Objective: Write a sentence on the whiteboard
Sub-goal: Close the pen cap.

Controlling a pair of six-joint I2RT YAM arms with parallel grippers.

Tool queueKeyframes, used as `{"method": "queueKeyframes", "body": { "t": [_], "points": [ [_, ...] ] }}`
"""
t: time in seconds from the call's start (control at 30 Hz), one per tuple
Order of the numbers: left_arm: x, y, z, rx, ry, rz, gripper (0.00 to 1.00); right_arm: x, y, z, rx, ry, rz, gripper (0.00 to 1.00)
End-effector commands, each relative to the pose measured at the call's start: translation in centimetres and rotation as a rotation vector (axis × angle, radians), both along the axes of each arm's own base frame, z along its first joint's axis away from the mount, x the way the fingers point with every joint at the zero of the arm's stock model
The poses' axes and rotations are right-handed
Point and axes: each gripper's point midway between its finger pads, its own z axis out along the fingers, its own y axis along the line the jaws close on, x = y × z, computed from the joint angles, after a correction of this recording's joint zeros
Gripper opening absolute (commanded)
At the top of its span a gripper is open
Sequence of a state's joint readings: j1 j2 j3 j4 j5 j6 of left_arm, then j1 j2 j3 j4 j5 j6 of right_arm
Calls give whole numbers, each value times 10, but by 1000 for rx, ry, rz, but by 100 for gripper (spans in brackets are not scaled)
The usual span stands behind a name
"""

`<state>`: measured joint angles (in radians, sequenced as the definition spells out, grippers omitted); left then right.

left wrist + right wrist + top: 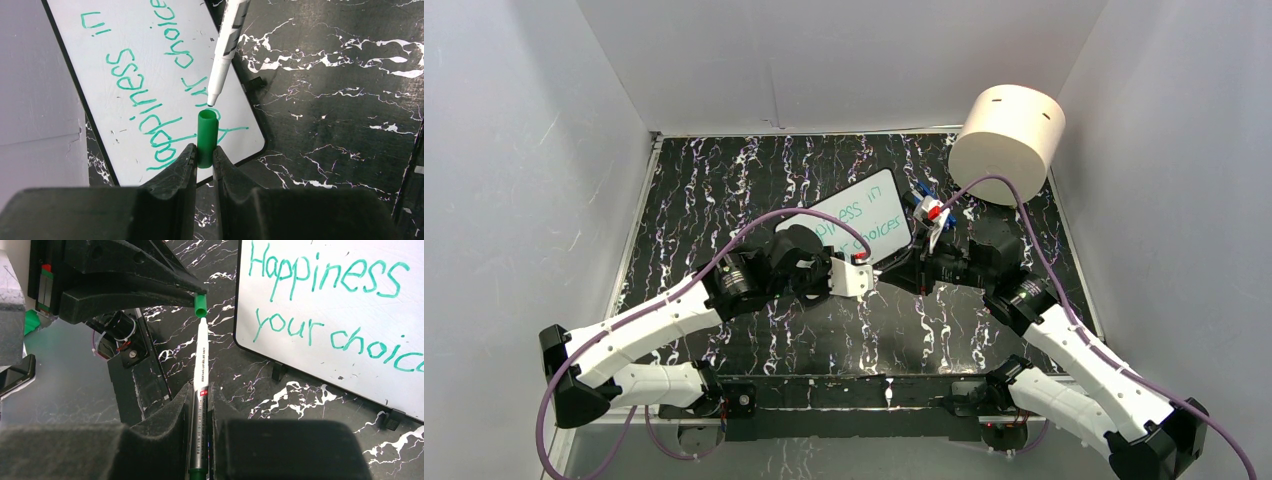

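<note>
Both jaws shut: L gripper (204, 152) pinches green cap (207, 131); R gripper (200, 395) clamps marker (201, 357); tip right at cap mouth, axes nearly in line; contact unclear.

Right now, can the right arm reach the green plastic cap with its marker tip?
Probably yes: the left pincer holds the green plastic cap, mouth facing the white marker in the right pincer, nothing between.

The small black-framed whiteboard (864, 215) lies on the black marbled table (724, 180); the big cream cylinder (1007, 140) sits behind it, rightward.
</note>
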<state>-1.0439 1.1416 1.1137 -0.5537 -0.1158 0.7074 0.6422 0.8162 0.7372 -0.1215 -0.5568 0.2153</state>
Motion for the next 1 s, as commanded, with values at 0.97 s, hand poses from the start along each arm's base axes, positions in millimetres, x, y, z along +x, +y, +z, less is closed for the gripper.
{"method": "queueKeyframes", "body": {
  "t": [0.97],
  "points": [
    [-4,-16,19,-47,-20,-53,0,4,9,29,60,-49,31,0]
  ]
}}
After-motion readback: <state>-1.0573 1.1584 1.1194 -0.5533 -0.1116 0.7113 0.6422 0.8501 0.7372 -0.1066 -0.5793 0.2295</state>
